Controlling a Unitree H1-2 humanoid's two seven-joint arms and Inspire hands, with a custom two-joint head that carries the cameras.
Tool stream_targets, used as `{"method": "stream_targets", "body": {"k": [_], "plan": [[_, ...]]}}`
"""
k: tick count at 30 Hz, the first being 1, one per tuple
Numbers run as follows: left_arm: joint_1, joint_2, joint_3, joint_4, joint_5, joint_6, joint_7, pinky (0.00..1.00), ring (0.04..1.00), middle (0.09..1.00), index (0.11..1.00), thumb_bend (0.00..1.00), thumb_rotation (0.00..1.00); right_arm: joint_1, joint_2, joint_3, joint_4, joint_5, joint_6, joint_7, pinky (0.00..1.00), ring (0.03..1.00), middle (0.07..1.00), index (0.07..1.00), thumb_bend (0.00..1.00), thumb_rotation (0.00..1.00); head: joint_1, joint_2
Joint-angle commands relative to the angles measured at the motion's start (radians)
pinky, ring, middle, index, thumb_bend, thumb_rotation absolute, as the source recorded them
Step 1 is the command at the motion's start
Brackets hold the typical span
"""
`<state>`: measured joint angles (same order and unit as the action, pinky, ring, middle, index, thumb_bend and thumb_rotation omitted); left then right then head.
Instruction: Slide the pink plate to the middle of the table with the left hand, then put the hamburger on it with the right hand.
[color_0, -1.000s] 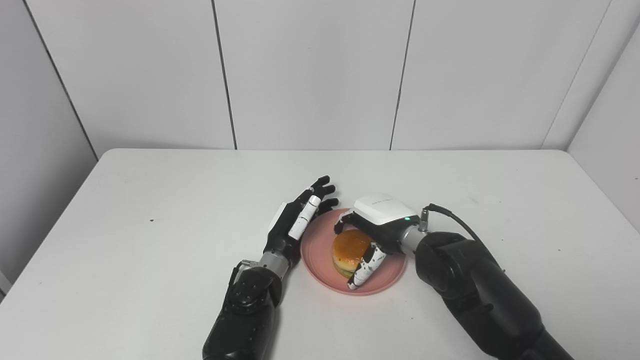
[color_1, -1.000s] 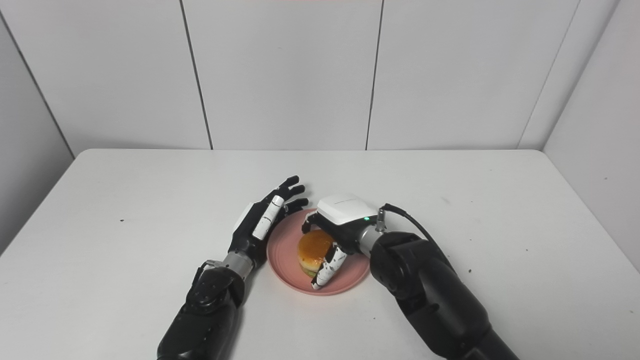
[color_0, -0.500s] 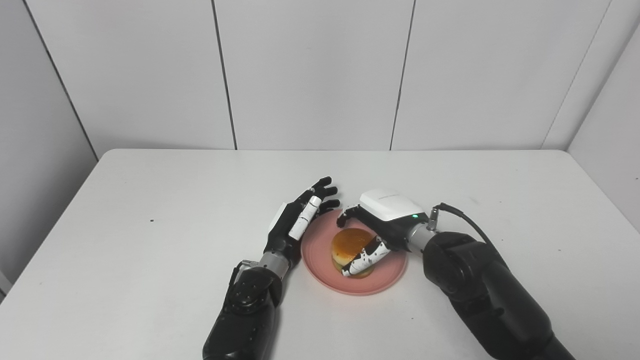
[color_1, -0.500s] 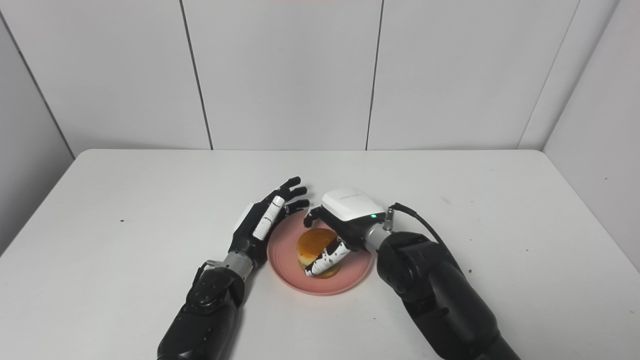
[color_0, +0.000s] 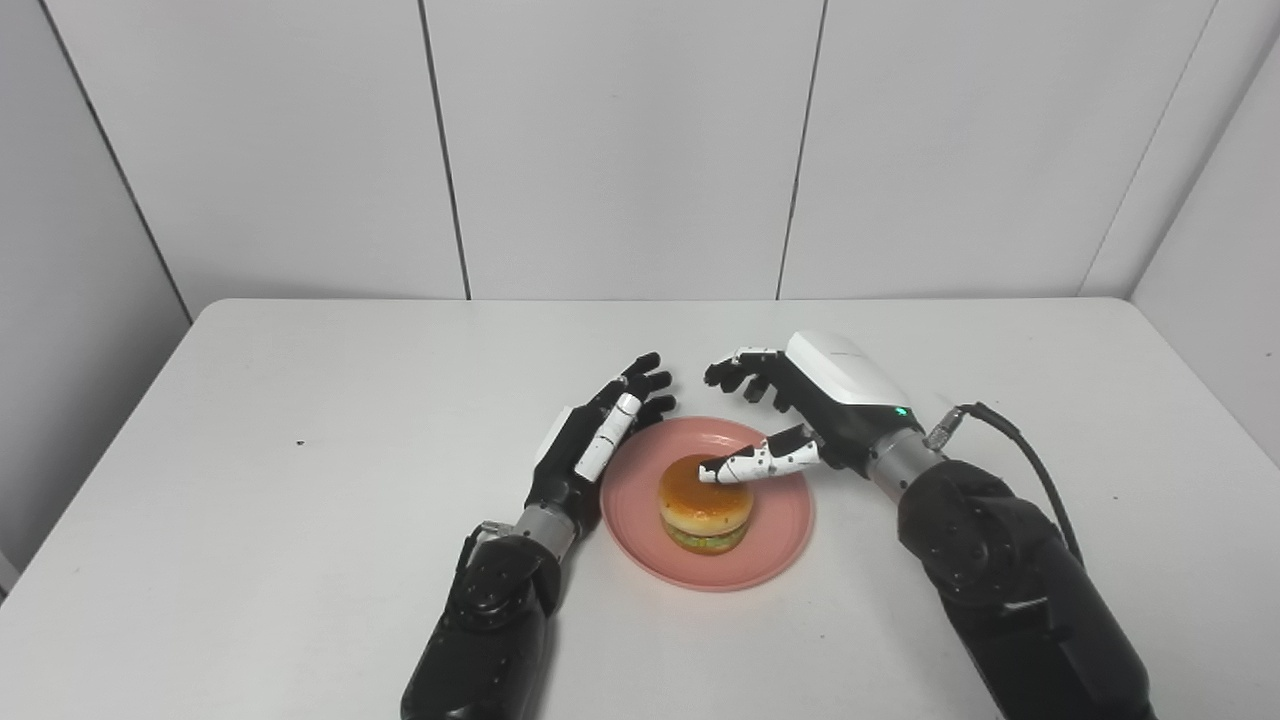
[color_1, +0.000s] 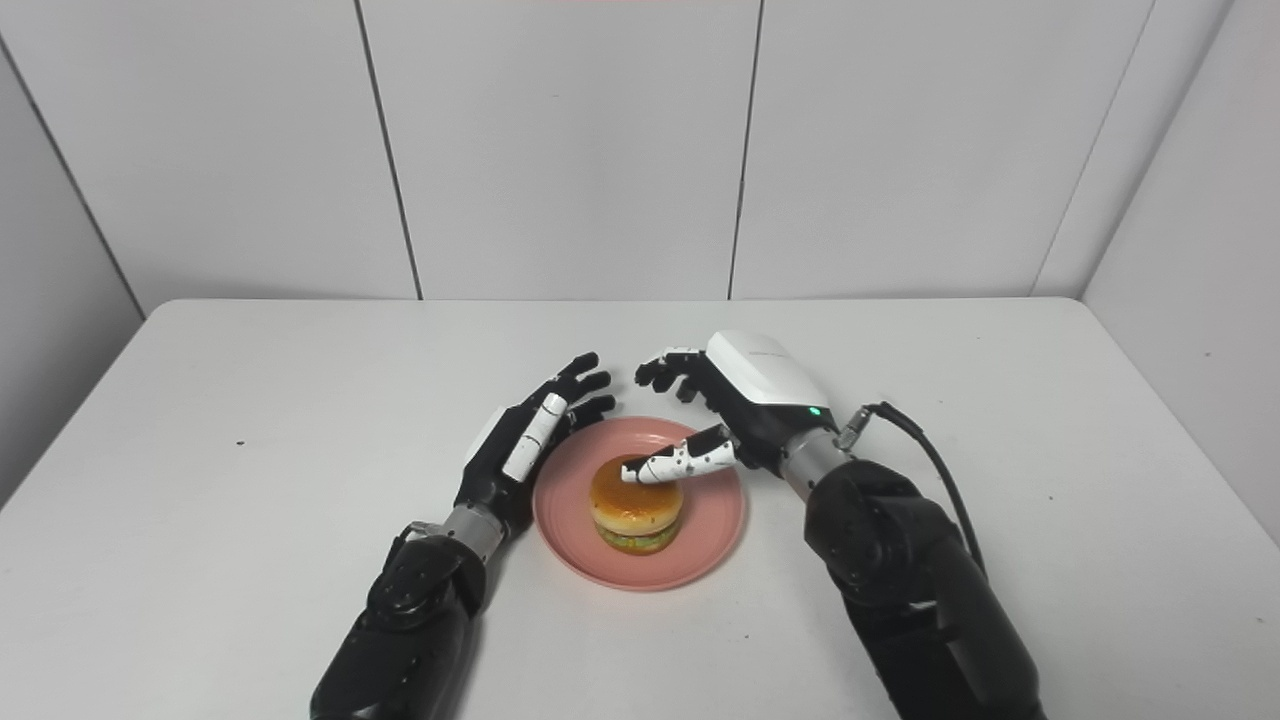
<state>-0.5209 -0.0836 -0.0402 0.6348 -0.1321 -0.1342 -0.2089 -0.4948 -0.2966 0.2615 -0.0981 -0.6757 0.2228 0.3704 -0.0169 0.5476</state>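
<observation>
- The round pink plate lies near the middle of the white table, a little toward the near edge, and the toy hamburger with its glossy orange bun and green filling sits upright at the plate's centre. Judged from this layout, both steps of the task look done.
- The black left hand with a white-backed thumb lies just beside the plate's left rim, fingers stretched out and slightly apart, holding nothing; whether it touches the rim cannot be told.
- The black right hand with a white back shell is opened wide and holds nothing: its fingers reach over the far rim of the plate, and its speckled white thumb lies across the top of the bun, touching it or just above it.
- Risk: if the right arm pulls away low or sideways, that thumb could drag the bun and tip the hamburger or push it off-centre. A left hand drawn back carelessly could nudge the rim and shift the plate.
- Both eye views show about the same bare plate between the burger and the left hand; the left eye view shows the plate's right rim clear of the right forearm.
</observation>
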Motion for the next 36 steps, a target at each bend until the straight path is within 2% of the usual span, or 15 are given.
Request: {"method": "stream_targets", "body": {"k": [1,7,9,13,17,22,23,28,32,36], "plan": [[0.004,0.008,-0.004,-0.013,0.006,0.022,-0.007,0.87,0.841,0.895,0.894,0.8,0.81,-0.012,0.007,-0.031,-0.009,0.023,-0.045,-0.068,0.54,0.639,0.695,0.712,0.98,0.49,0.003,-0.001],[0.032,-0.002,0.012,-0.09,0.014,0.022,0.036,0.89,0.86,0.894,0.909,0.76,0.78,0.038,0.043,-0.094,0.005,0.099,-0.026,-0.139,0.58,0.688,0.728,0.721,0.94,0.47,0.005,-0.001],[0.053,-0.009,0.015,-0.141,0.033,0.009,0.071,0.91,0.884,0.899,0.909,0.78,0.76,0.065,0.074,-0.131,0.021,0.148,-0.03,-0.18,0.58,0.7,0.744,0.736,0.85,0.55,0.006,0.0],[0.103,-0.013,0.007,-0.236,0.086,-0.008,0.13,0.92,0.915,0.918,0.92,0.76,0.77,0.108,0.129,-0.195,0.061,0.277,-0.096,-0.249,0.69,0.789,0.807,0.752,0.72,0.73,0.007,0.0],[0.15,-0.014,0.013,-0.303,0.115,-0.022,0.173,0.97,0.932,0.925,0.931,0.78,0.76,0.143,0.181,-0.248,0.09,0.414,-0.147,-0.276,0.65,0.748,0.773,0.759,0.76,0.87,0.004,0.001],[0.207,-0.001,0.024,-0.366,0.139,-0.048,0.217,1.0,0.969,0.953,0.943,0.76,0.78,0.192,0.246,-0.316,0.128,0.611,-0.24,-0.285,0.69,0.751,0.772,0.762,0.73,0.9,0.008,0.008],[0.214,0.003,0.025,-0.372,0.141,-0.052,0.221,1.0,0.978,0.96,0.948,0.75,0.79,0.198,0.254,-0.324,0.137,0.636,-0.255,-0.288,0.72,0.761,0.775,0.759,0.76,0.89,0.008,0.008],[0.246,0.018,0.035,-0.408,0.136,-0.032,0.219,1.0,0.99,0.971,0.954,0.76,0.79,0.224,0.292,-0.351,0.172,0.719,-0.298,-0.302,0.76,0.781,0.785,0.759,0.84,0.9,0.016,0.02],[0.264,0.028,0.042,-0.427,0.128,-0.011,0.215,1.0,0.992,0.972,0.957,0.78,0.79,0.243,0.304,-0.344,0.196,0.73,-0.324,-0.311,0.75,0.784,0.784,0.755,0.84,0.94,0.015,0.033],[0.27,0.026,0.048,-0.427,0.119,0.002,0.214,1.0,0.984,0.966,0.958,0.78,0.78,0.25,0.318,-0.349,0.222,0.768,-0.341,-0.31,0.75,0.786,0.783,0.749,0.85,0.93,0.009,0.035]]}}
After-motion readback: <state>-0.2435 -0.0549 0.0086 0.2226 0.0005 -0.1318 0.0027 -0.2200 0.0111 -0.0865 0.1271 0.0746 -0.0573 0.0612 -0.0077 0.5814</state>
